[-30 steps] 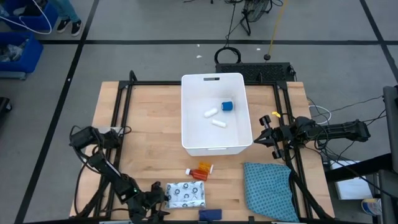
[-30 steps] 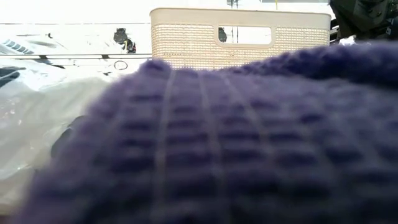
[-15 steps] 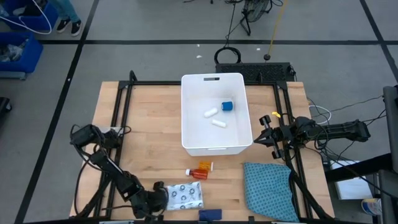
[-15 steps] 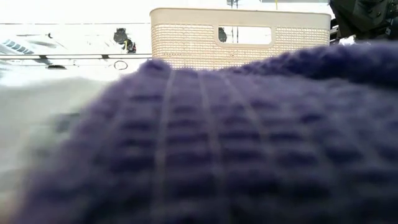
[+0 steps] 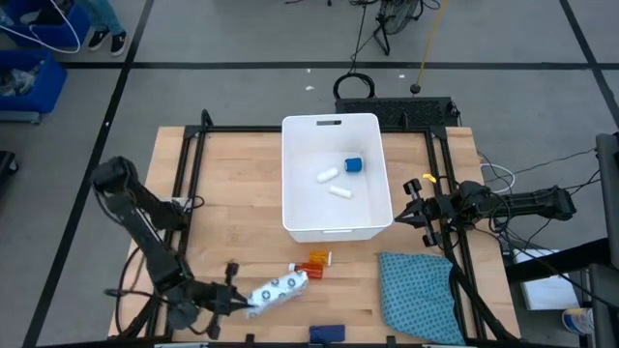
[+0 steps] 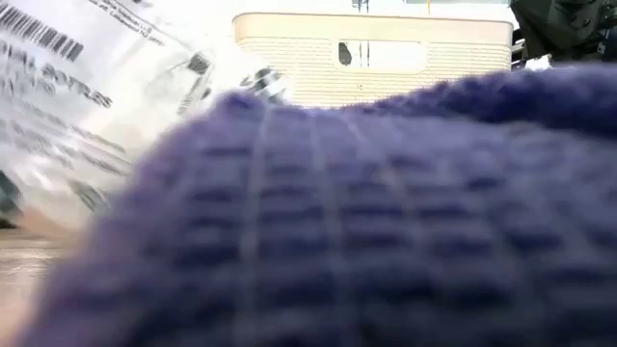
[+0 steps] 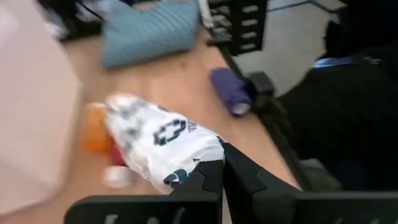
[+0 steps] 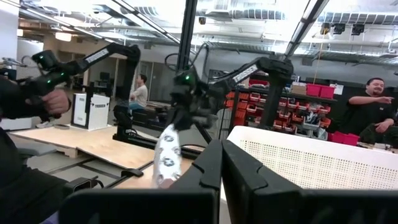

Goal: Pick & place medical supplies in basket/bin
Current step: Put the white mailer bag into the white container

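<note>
My left gripper (image 5: pixel 239 301) is near the table's front left, shut on the white dark-patterned packet (image 5: pixel 280 288), which is raised and tilted. Beside the packet's far end lie the orange pill bottles (image 5: pixel 314 263). The dark blue bar (image 5: pixel 327 333) rests at the front edge and fills the low view (image 6: pixel 386 212). The white bin (image 5: pixel 290 193) holds a blue cube (image 5: pixel 354 164) and two white rolls (image 5: pixel 328 176). My right gripper (image 5: pixel 411 203) waits shut, right of the bin. My left gripper pinches the packet's left end (image 7: pixel 194 163) between its two fingers. The fingers (image 7: pixel 214 177) come nearly level from the table's left. The packet sticks out past them toward the orange bottles, turned on edge and tilted, lifted off the wood.
A teal patterned cloth (image 5: pixel 418 295) lies at the front right. Black frame rails (image 5: pixel 184 193) run along both sides of the table. Bare wood lies left of the bin. People stand in the room beyond the table (image 8: pixel 373 106).
My left gripper has shut on the packet's left end and gone up. The packet, which lay flat near the front edge, is now lifted, turned on edge and tilted, with its far end near the orange bottles. The left arm's elbow has swung toward the table's far left.
</note>
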`<action>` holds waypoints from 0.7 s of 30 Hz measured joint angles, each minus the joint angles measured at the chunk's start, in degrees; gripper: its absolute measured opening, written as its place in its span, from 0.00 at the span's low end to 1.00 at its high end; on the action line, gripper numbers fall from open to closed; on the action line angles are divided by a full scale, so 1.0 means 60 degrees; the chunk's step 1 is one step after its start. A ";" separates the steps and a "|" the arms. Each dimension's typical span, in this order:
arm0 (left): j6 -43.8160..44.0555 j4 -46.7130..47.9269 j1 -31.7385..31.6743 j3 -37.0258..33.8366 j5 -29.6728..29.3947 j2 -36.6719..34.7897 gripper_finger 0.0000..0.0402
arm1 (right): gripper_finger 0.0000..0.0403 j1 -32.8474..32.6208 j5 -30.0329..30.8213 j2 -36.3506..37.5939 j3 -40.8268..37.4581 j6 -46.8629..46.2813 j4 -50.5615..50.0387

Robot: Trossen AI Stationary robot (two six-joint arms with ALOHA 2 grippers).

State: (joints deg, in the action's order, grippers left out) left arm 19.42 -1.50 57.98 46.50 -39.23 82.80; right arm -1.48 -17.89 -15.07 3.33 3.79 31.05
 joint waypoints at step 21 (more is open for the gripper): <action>-0.3670 0.0975 -0.0303 0.0000 -0.1805 -0.3490 0.00 | 0.00 0.0000 -0.0001 0.0000 0.0000 0.0055 -0.0004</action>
State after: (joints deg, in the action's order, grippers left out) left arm -2.60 4.35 56.16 46.50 -50.06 61.85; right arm -1.48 -17.90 -15.07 3.33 4.12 31.03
